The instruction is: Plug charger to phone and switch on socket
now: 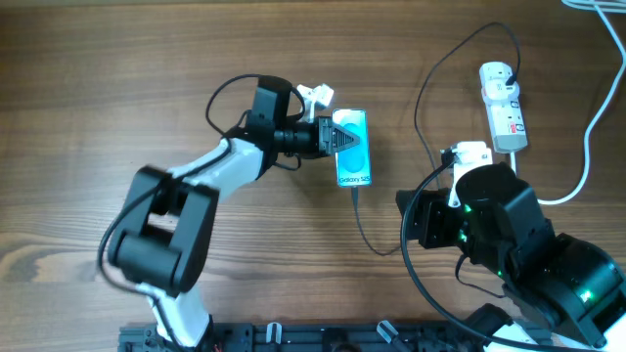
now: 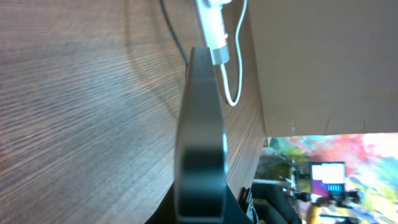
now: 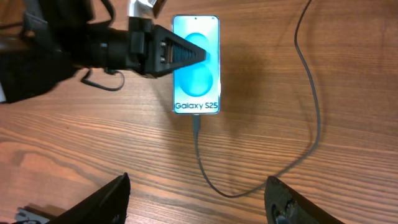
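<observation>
The phone [image 1: 353,154] lies flat with its turquoise screen lit; the right wrist view [image 3: 198,81] shows dark text at its near end. The charger [image 1: 364,231], a thin black cable, has its plug tip [image 3: 196,123] in the phone's near end, then loops right and runs up to the socket [image 1: 503,106], a white strip at the far right. My left gripper [image 1: 344,140] is shut on the phone's left side; the left wrist view shows the phone [image 2: 200,137] edge-on between its fingers. My right gripper [image 3: 196,199] is open and empty, hovering over the cable loop.
A thick white cord [image 1: 588,147] trails from the socket toward the right table edge. The socket also shows in the left wrist view [image 2: 214,31], beyond the phone. The right arm's body [image 1: 509,244] fills the lower right.
</observation>
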